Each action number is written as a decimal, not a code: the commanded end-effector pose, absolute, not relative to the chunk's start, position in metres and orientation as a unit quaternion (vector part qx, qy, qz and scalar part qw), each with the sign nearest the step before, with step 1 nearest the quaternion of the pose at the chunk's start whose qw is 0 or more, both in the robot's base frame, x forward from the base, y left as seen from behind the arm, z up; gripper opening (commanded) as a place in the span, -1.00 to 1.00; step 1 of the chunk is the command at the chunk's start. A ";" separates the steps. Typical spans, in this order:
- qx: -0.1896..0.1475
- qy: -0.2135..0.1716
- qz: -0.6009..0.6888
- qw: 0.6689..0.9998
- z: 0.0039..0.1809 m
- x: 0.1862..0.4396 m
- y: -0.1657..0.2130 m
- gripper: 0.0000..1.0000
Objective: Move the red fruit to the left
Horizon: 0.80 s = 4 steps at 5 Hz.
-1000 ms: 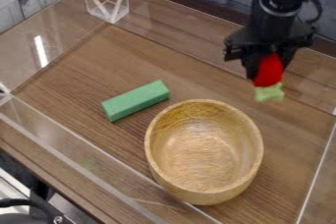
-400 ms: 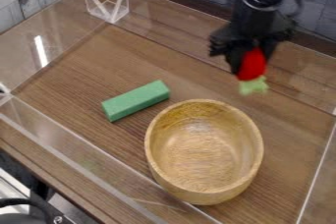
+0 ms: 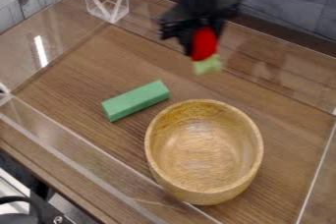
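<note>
gripper (image 3: pixel 201 39) pointing down, clamping red fruit (image 3: pixel 203 46)

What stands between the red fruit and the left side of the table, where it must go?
Nothing visible does. The end effector holds the red fruit in the air above the table. The green block and the wooden bowl lie lower and nearer the camera, off that path.
</note>
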<state>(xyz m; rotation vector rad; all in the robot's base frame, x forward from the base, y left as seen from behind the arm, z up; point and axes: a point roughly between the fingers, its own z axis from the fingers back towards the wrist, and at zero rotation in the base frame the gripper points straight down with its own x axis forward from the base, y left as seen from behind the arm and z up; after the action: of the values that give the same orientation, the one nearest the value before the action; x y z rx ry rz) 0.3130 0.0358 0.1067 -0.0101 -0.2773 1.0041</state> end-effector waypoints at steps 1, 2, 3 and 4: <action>-0.011 -0.164 0.496 0.852 0.122 0.307 0.066 -1.00; -0.006 -0.171 0.515 0.840 0.117 0.313 0.103 -1.00; 0.002 -0.179 0.521 0.835 0.105 0.319 0.135 -1.00; 0.007 -0.183 0.509 0.841 0.090 0.327 0.162 -1.00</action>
<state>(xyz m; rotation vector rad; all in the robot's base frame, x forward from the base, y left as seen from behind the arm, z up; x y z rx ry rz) 0.3142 0.1585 0.0680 0.0212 -0.3083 1.0891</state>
